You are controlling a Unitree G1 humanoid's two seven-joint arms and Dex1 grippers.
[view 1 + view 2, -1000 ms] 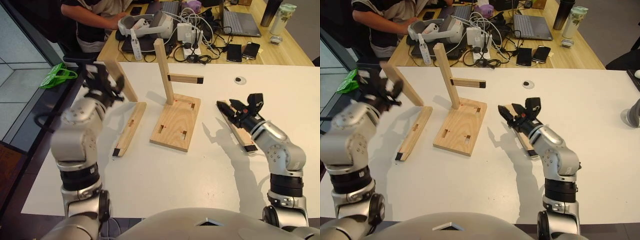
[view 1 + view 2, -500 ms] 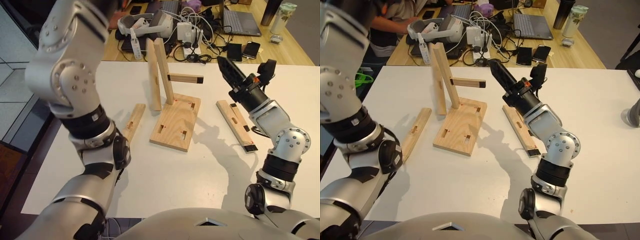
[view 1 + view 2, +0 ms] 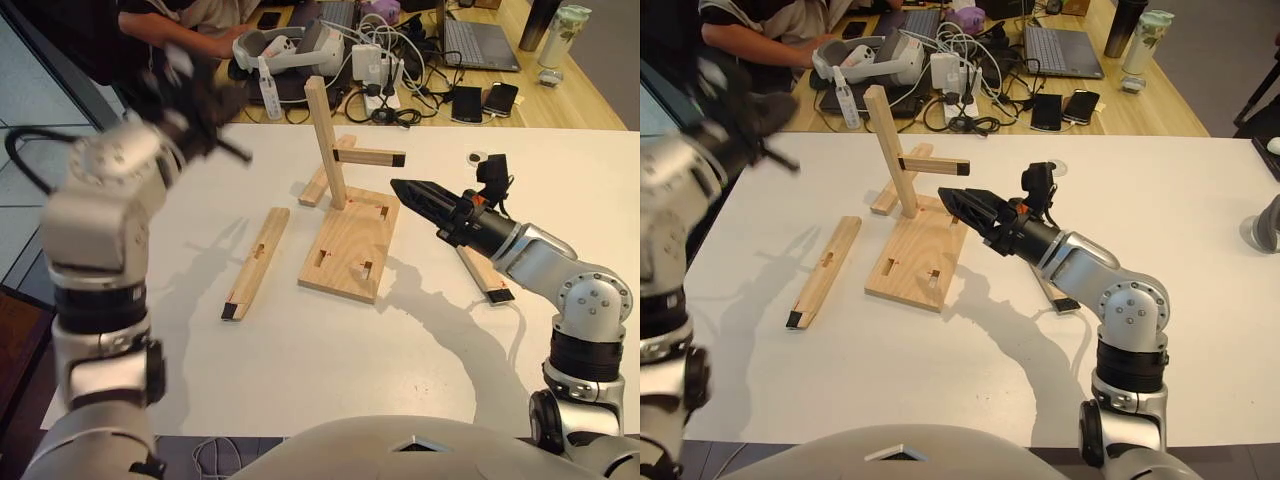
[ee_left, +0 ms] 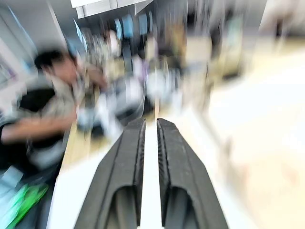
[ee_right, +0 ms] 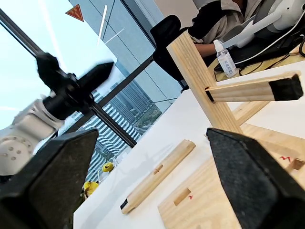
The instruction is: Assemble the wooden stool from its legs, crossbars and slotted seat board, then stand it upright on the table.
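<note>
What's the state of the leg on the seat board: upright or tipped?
Upright, leaning slightly: the leg stands with its base on the flat seat board, its crossbar jutting sideways.

The left gripper is a dark smear up at the far left, its outline lost. From its wrist, everything beyond its two black fingers is blur. The right arm covers the far end of the leg lying under it. A second leg lies half hidden behind the upright leg. In the wrist view, the right gripper's spread fingers are cut off at the edges.
</note>
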